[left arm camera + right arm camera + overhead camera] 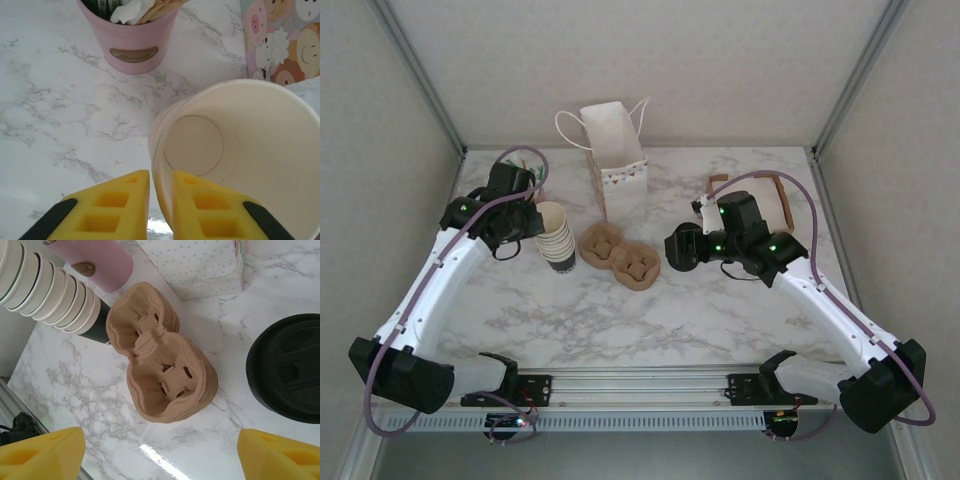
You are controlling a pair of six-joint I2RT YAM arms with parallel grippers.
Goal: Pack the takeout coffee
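The takeout coffee is out of view. A stack of lidless cream-rimmed paper cups (557, 238) (50, 290) leans at the left, its bottom cup dark-sided. My left gripper (160, 175) (532, 222) is at the stack's top cup (240, 150). One yellow finger sits inside the rim and the other outside, shut to a narrow pinch on the cup wall. My right gripper (160, 435) hangs open above the marble, just right of a brown pulp cup carrier (165, 375) (620, 255), with nothing between its fingers.
A wide black squat cylinder (285, 367) (682, 248) stands right of the carrier. A white paper bag (617, 150) with a patterned side (280, 40) stands open behind it. A pink pot (132, 45) of stirrers and napkins sits far left. A wooden holder (775, 200) is behind the right arm.
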